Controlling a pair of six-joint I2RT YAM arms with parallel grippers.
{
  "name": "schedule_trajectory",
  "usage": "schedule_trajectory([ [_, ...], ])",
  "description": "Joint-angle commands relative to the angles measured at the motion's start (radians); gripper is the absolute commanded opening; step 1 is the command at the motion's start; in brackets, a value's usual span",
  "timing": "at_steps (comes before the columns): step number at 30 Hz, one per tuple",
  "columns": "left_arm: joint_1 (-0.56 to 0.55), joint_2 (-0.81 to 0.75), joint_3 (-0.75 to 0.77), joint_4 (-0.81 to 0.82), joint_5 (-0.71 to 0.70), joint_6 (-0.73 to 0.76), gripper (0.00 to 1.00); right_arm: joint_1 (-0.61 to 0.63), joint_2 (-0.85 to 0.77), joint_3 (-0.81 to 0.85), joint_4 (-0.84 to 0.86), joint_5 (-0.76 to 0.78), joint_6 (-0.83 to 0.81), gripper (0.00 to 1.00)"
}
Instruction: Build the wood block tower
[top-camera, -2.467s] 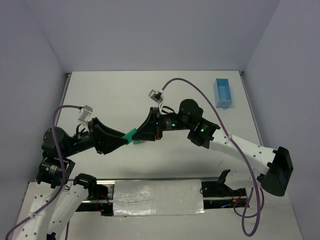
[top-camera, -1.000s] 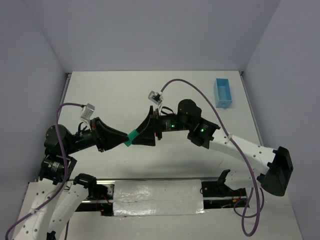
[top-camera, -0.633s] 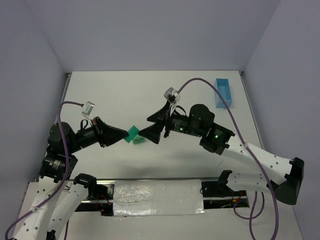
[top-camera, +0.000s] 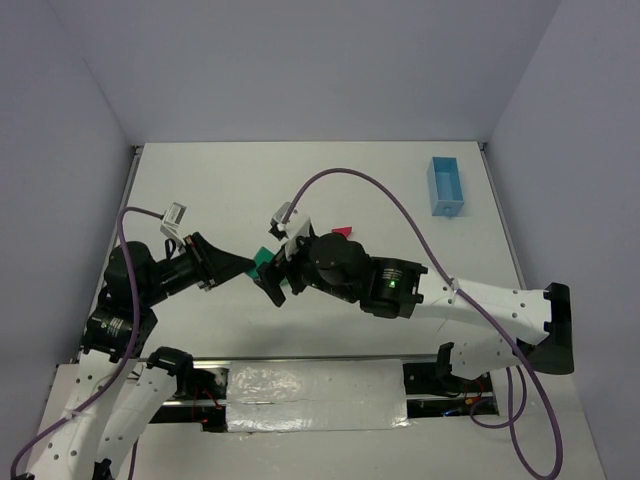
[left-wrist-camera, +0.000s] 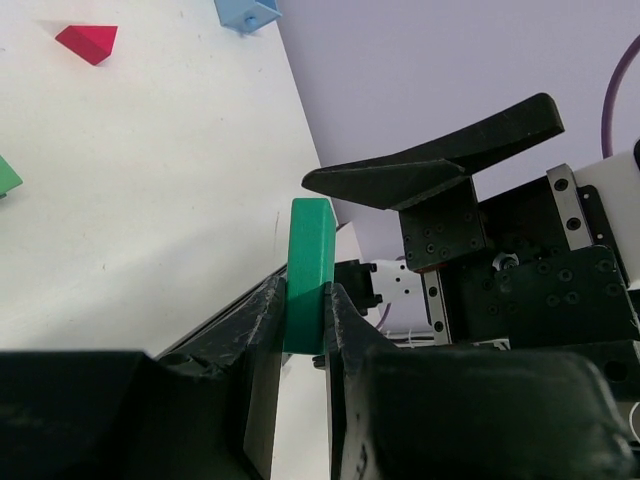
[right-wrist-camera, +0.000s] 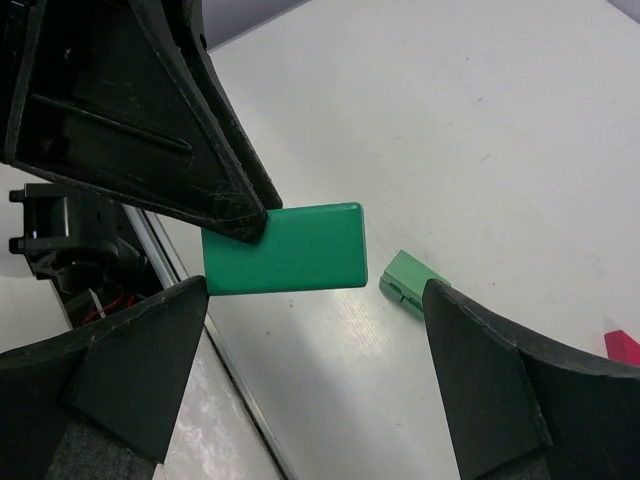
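Left gripper (left-wrist-camera: 305, 305) clamps green rectangular wooden block (right-wrist-camera: 285, 248); right gripper (right-wrist-camera: 315, 300), jaws spread, faces it. Centre block in gap before closing.

Left arm reaching right, left gripper (left-wrist-camera: 306, 300), jaws clamped on a green block (left-wrist-camera: 309, 265), right arm folded back leftward, right gripper (right-wrist-camera: 315, 290), jaws spread wide, facing the left one.
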Motion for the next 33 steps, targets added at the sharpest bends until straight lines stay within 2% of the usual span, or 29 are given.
schedule_trajectory([
  [1,0.0,-0.004,0.025,0.012,-0.006,-0.016,0.0,0.01,-0.013,0.04,0.056,0.007,-0.051,0.94],
  [5,0.0,-0.004,0.022,0.0,-0.02,-0.018,0.0,0.017,-0.03,0.014,0.096,-0.042,-0.08,0.91],
  [8,0.0,-0.002,0.017,0.009,-0.018,-0.029,0.0,0.017,-0.023,0.021,0.093,-0.079,-0.106,0.77],
  [9,0.0,-0.002,0.017,0.015,-0.018,-0.03,0.0,0.017,-0.016,0.027,0.089,-0.079,-0.113,0.76],
  [15,0.0,0.004,0.022,0.013,-0.018,-0.03,0.0,0.019,0.025,0.049,0.081,-0.065,-0.116,0.8],
  [17,0.0,0.005,0.022,0.018,-0.015,-0.032,0.0,0.017,0.034,0.057,0.083,-0.05,-0.116,0.87],
  [20,0.0,0.008,0.023,0.019,-0.012,-0.03,0.0,0.017,0.045,0.055,0.093,-0.027,-0.116,0.93],
  [22,0.0,0.008,0.025,0.019,-0.009,-0.027,0.0,0.017,0.051,0.06,0.095,-0.019,-0.116,0.93],
  [27,0.0,0.016,0.034,0.01,-0.012,-0.013,0.0,0.017,0.054,0.07,0.103,-0.034,-0.143,0.8],
  [33,0.0,0.016,0.03,0.004,-0.018,-0.007,0.0,0.019,0.028,0.055,0.13,-0.039,-0.142,0.87],
])
